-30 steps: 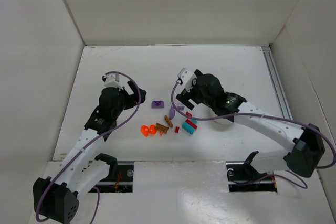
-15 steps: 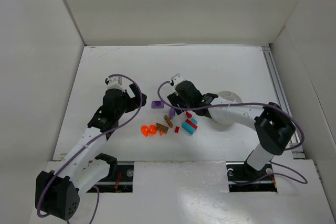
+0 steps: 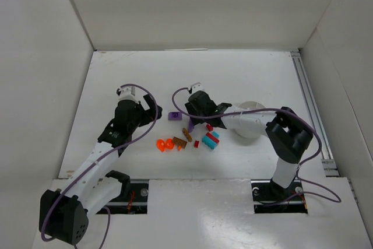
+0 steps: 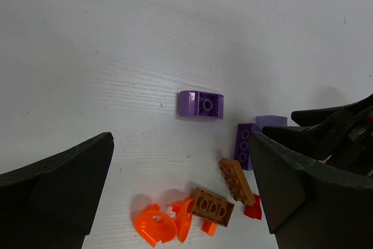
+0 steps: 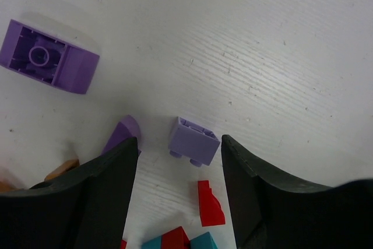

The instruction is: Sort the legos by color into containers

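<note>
A flat white matte tabletop lies enclosed by plain white panel walls at the back, left and right, with a silver metal rail along its right edge and a white near-edge board bearing two dark rectangular cutouts.

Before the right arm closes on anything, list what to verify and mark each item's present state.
1. Right pincer open: ok.
2. Small purple brick lying between its fingers: ok.
3. Neighbours clear of those fingers: not ok; a rounded purple piece lies right beside one.
4. Left pincer open and empty: ok.
5. White bowl compartments free: cannot tell; the right arm covers part of it.
</note>
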{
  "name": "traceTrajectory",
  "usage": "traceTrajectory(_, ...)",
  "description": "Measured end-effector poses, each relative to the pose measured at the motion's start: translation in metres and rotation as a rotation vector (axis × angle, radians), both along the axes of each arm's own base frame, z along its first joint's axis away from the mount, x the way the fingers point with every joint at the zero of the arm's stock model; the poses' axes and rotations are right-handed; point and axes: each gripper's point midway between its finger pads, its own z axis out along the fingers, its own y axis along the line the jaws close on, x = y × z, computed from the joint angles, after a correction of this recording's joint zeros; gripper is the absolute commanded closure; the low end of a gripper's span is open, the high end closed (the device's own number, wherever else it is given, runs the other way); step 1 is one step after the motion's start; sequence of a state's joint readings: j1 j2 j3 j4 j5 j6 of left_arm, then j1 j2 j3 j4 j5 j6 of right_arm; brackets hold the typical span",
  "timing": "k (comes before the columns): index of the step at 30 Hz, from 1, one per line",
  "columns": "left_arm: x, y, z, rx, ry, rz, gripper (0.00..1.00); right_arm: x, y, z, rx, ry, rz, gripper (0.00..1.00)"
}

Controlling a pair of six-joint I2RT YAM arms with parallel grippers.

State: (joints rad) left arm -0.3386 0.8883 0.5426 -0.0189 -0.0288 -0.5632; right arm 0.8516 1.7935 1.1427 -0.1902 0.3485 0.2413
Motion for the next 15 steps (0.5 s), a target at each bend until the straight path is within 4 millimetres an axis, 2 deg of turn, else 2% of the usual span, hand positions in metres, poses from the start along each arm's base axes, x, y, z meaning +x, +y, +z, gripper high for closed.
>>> traceTrajectory(10, 0.0, 0.001, 0.0, 0.002, 0.0, 0.003, 0.0, 0.005, -0.005, -0.005, 0.003, -0.006, -0.08, 0.36)
traceTrajectory(15, 0.0, 0.001, -0.001, 0.003, 0.003, 0.003, 0.0, 0.004, -0.008, -0.017, -0.015, 0.01, -0.101, 0.48)
